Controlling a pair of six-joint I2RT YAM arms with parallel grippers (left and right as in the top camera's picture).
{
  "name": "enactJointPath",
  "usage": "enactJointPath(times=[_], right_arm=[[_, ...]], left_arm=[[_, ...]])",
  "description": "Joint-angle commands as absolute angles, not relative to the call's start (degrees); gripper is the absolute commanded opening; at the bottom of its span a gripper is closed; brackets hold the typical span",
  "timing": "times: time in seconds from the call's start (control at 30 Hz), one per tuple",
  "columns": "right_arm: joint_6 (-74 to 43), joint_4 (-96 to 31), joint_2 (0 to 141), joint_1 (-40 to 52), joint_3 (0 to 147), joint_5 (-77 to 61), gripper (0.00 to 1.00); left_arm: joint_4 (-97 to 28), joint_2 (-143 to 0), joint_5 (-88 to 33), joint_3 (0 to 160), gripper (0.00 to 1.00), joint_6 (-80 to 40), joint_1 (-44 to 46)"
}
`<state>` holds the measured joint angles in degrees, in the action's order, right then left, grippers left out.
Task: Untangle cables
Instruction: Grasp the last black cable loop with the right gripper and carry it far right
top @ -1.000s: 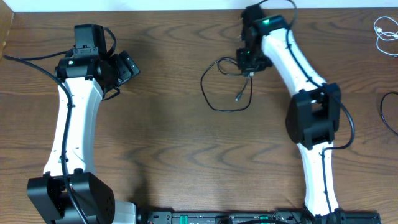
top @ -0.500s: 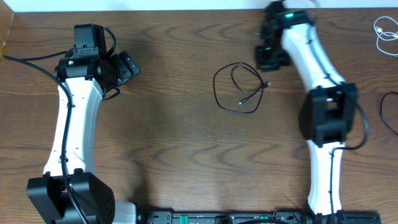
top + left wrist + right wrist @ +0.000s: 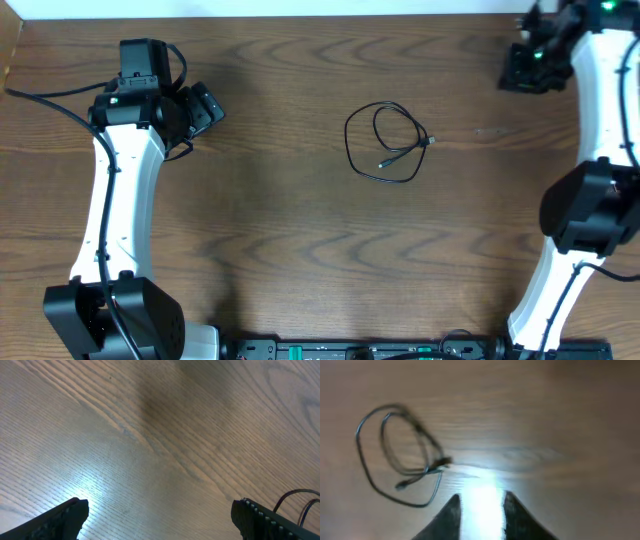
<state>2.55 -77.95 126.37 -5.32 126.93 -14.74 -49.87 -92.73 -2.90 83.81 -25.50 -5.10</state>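
Lying in loose loops on the brown wood-grain counter (image 3: 300,220), the thin black cable (image 3: 405,153) touches neither gripper. The right gripper (image 3: 481,502), at its 2 o'clock, shows a narrow, empty gap; the left gripper (image 3: 203,106), well apart at 9 o'clock, gapes wide and empty.

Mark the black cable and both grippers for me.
black cable (image 3: 427,142), overhead view, plug end at the loop's right.
right gripper (image 3: 481,500), right wrist view, gap between its fingers.
left gripper (image 3: 157,507), left wrist view, gap between its wide-apart fingers.
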Motion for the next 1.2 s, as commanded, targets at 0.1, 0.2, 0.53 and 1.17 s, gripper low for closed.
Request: enactJointPath(times=[0.1,0.2,0.53,1.17], right_arm=[[12.5,-74.6,126.9,4.4,120.5,-11.3,0.41],[14.1,-71.0,126.9,7.3,116.6,-7.7,0.43],[19.4,-56.4,126.9,12.4,104.6,-3.4,0.41],[15.7,-41.8,127.0,12.4,92.1,-4.6,0.19]], left_arm=[[-50.1,-91.8,-3.0,83.6,0.96,-25.6,-5.3],[-50.1,-91.8,-3.0,83.6,0.96,-25.6,-5.3],[-50.1,-91.8,-3.0,83.6,0.96,-25.6,-5.3],[-50.1,-91.8,-3.0,83.6,0.96,-25.6,-5.3]])
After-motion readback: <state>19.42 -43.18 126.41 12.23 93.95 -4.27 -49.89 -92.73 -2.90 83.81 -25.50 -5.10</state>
